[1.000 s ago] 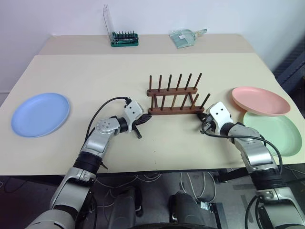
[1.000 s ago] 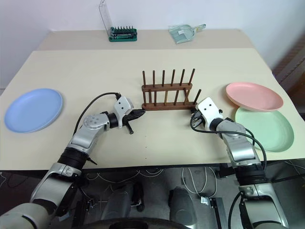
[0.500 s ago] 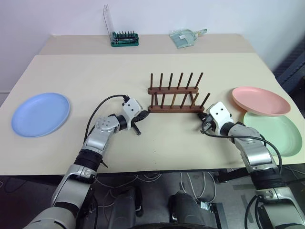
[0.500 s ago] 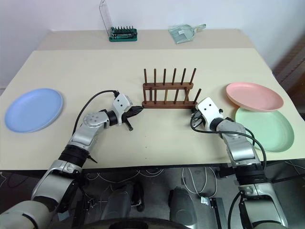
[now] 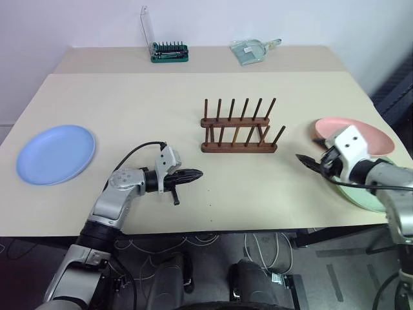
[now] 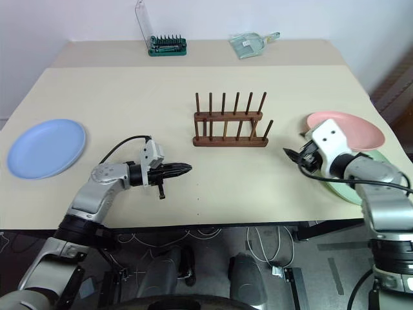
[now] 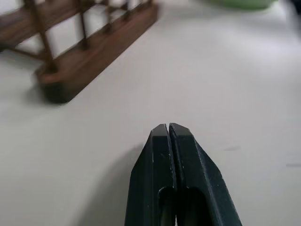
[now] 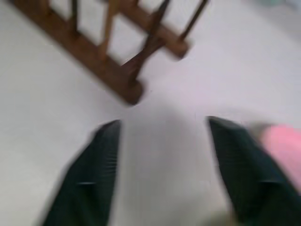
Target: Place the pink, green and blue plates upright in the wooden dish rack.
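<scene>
with right claw (image 6: 295, 155) open beside wooden dish rack (image 6: 231, 123), grip stiff, light, slippery pink plate (image 6: 361, 132) by rim; left claw (image 6: 184, 168) closed, empty.

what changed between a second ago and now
Both grippers backed away from the wooden dish rack. The left gripper pulled back toward the robot, fingers shut. The right gripper swung out toward the pink plate and opened its fingers. The rack, now squarer to the table edge, stays empty; the pink, green plate and blue plate lie unmoved.
</scene>
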Action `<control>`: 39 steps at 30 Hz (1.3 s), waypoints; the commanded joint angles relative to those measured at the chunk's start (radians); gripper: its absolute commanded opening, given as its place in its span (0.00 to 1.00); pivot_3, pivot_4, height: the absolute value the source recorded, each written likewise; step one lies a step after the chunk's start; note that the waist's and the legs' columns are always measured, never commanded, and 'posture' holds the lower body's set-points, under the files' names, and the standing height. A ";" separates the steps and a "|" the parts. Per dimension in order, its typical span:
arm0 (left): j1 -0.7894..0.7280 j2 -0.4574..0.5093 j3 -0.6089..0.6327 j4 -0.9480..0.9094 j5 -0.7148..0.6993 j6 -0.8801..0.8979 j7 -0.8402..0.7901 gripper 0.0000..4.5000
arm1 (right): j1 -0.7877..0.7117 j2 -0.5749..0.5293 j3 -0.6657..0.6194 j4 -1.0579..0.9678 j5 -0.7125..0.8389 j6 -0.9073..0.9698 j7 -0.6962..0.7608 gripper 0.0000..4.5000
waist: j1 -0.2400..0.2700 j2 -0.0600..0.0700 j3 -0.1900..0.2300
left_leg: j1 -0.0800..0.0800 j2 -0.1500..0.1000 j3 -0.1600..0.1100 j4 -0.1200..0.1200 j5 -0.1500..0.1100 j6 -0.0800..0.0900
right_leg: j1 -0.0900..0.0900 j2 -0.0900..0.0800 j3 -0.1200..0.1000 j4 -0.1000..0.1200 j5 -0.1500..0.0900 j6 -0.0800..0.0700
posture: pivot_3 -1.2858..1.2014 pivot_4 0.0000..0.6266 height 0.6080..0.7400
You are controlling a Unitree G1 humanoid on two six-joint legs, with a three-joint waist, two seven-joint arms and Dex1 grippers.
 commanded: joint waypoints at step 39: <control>-0.015 -0.050 -0.014 0.084 0.013 -0.154 -0.081 0.00 | -0.429 -0.082 0.272 0.556 -0.352 -0.255 -0.080 0.01 | -0.004 0.002 0.001 | -0.001 0.000 0.002 0.000 0.001 0.000 | -0.002 0.000 0.000 0.000 0.000 0.000 | 0.52 0.24 0.94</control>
